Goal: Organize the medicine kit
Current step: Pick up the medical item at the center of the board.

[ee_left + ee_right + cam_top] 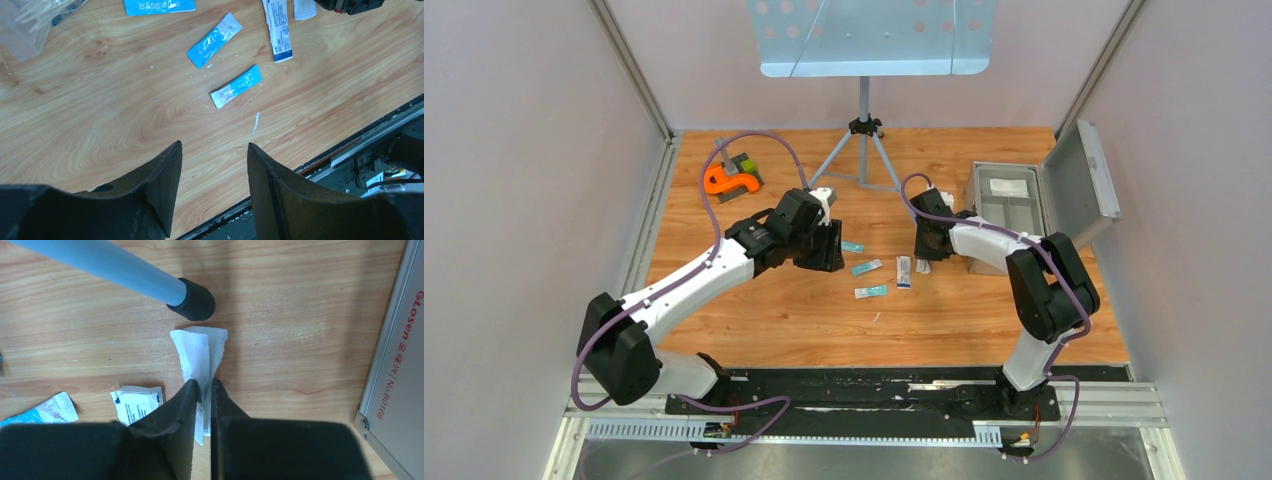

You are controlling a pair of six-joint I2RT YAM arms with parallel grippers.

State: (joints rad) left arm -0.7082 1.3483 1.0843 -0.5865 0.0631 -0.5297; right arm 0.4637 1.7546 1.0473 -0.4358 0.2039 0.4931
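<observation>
White paper shows between the 2 black fingers of the right gripper (202, 386): its jaws are pinched onto a white packet (199, 347), whose free end fans out ahead of the fingertips, low over the wooden table (300, 315). Just beyond the packet, the black rubber foot (196, 302) of a tripod leg rests on the wood. Beside the gripper on its left lies a printed white packet (136, 402), partly hidden by the finger. Close on the gripper's right stands the medicine kit (984, 205), a silver-grey case with red lettering along its near wall. Its lid (1079, 180) is swung up and back to the right, and 1 flat white pack (1009, 187) lies toward the far end of its interior. Across the table the left gripper (214, 146) hangs over bare wood with its jaws spread apart and nothing between them. Ahead of it lie 3 blue sachets, well apart from one another: a near sachet (236, 86), a middle sachet (215, 40) and a far sachet (159, 5) cut off by the top of the wrist view. A clear plastic bag (30, 25) sits off to its left. Farther back on the left of the table rests an orange tool (729, 180), and a pale blue perforated panel (869, 35) tops the tripod.
</observation>
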